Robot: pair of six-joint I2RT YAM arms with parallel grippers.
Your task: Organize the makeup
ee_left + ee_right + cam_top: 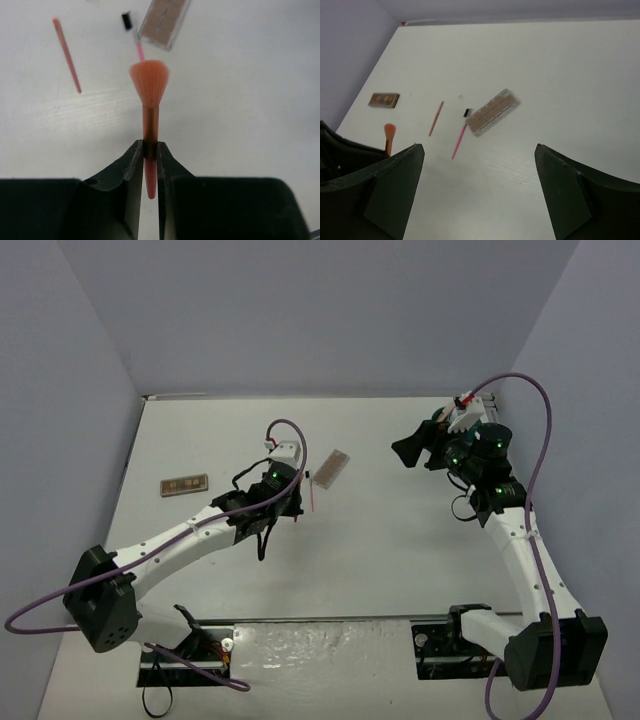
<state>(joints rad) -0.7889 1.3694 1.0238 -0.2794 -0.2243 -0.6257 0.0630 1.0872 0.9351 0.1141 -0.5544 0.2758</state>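
Pinched shut in my left pincer (150, 152), the orange brush (149, 86) seems light, stiff-handled, soft-tipped: hold the handle, never bristles. My right pincer (479, 175) gapes empty.

The white table (400, 540) carries a dark palette (184, 484) at centre-left and a pale palette (333, 467) near the middle. Just left of the pale one lie a thin red stick (436, 118) and a pink black-tipped wand (460, 134).

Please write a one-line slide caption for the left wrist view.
Left gripper holds an orange brush by its handle; a pink stick and a palette lie on the table beyond.
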